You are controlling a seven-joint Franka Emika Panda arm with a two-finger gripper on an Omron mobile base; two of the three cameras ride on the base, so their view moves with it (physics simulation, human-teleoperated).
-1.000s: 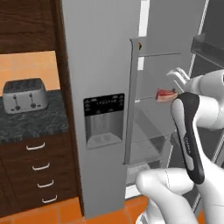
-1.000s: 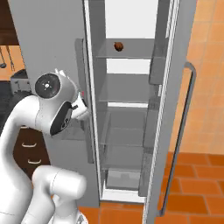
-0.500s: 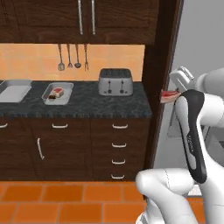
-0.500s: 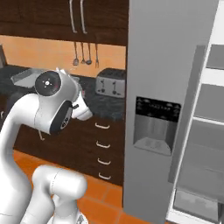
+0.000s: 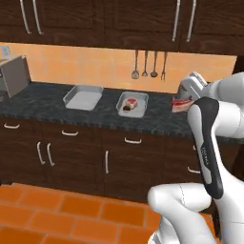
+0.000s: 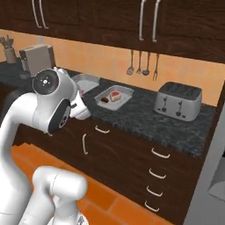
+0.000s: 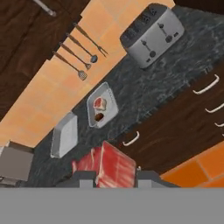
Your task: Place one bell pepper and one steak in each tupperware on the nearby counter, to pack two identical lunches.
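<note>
The gripper (image 7: 114, 177) is closed on a slab of raw steak (image 7: 114, 167), the red meat sitting between the two dark fingertips in the hand view, and in the left base view the same steak (image 5: 181, 105) shows red beside the white wrist, held in the air above the counter (image 5: 47, 102). The step in hand looks like the carry of the second steak to its tray. Of the two trays on the black worktop, the right tupperware (image 5: 143, 101) already holds a piece of steak and a dark bell pepper (image 5: 126, 108), while the left tupperware (image 5: 84, 97) beside it lies bare, so that one is the likely goal. The next move, as I judge it, calls for swinging the hand left and a little farther over the counter, past the filled tray, then lowering until the meat is inside the raised rim before the jaws part. There is fair open room: the two trays sit near each other but apart, the silver toaster (image 6: 179, 101) stands well off to the right, and the hanging utensils (image 5: 148, 64) are on the far wall above the trays. The near counter edge lies well short of both trays, so a short drop risks landing the steak on the worktop between.
</note>
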